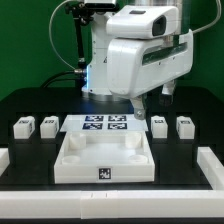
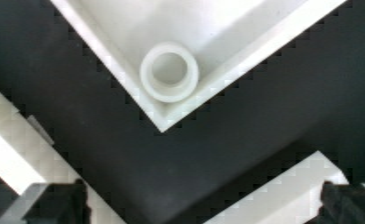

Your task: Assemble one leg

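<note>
Four small white legs with tags stand in a row behind the tabletop: two at the exterior view's left [image 1: 22,126] [image 1: 48,124] and two at its right [image 1: 158,125] [image 1: 184,126]. The white tray-like tabletop [image 1: 84,163] lies in front of them. My gripper [image 1: 141,103] hangs near the tabletop's front right corner, apart from the legs. In the wrist view a tabletop corner [image 2: 108,40] with its round socket [image 2: 170,75] lies below. My gripper [image 2: 200,208] is open with nothing between the dark fingers [image 2: 54,205].
The marker board [image 1: 105,124] lies flat behind the tabletop, under the arm. Low white walls border the black table at the exterior view's left [image 1: 5,160], right [image 1: 212,165] and front [image 1: 100,202].
</note>
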Available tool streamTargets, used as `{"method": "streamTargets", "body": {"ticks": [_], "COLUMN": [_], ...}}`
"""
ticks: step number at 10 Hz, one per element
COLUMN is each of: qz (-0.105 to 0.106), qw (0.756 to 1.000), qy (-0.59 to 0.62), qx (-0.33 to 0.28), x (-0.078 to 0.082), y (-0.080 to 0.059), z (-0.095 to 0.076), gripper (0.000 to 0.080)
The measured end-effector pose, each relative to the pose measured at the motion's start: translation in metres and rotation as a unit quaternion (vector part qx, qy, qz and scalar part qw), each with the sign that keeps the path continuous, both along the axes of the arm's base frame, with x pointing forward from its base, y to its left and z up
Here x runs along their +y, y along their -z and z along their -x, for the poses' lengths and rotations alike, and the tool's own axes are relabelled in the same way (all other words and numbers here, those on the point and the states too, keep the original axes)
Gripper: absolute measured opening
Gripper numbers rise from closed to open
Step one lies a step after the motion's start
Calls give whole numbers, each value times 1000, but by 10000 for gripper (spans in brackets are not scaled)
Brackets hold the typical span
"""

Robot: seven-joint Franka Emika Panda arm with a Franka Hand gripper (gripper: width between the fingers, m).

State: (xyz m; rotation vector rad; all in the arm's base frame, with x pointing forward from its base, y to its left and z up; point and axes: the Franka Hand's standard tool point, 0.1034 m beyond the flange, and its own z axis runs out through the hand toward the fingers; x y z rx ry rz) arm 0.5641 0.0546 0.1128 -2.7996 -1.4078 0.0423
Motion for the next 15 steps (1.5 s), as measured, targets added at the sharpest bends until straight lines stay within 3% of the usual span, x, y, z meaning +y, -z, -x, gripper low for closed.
{"method": "streamTargets", "body": {"ticks": [3,4,5,6,7,10,12,13,14,15], "qz": [-4,-11,-18,-21,-26,-25,-28,-33,-33,-32], "qw": [984,964,936,920,922,928,944,945,946,948], "qy": [-179,-265,-351,-392,-386,-372,-327,-323,-322,-317], "qx": [11,16,13,7,14,14,18,26,16,18], "x": [-29,-48,-65,-73,-77,-76,-68,-69,-75,-75], "y": [19,36,49,61,70,69,80,92,99,97], "z": [55,84,97,104,108,107,116,127,126,126], "gripper": [650,650,650,650,650,650,650,650,650,650]}}
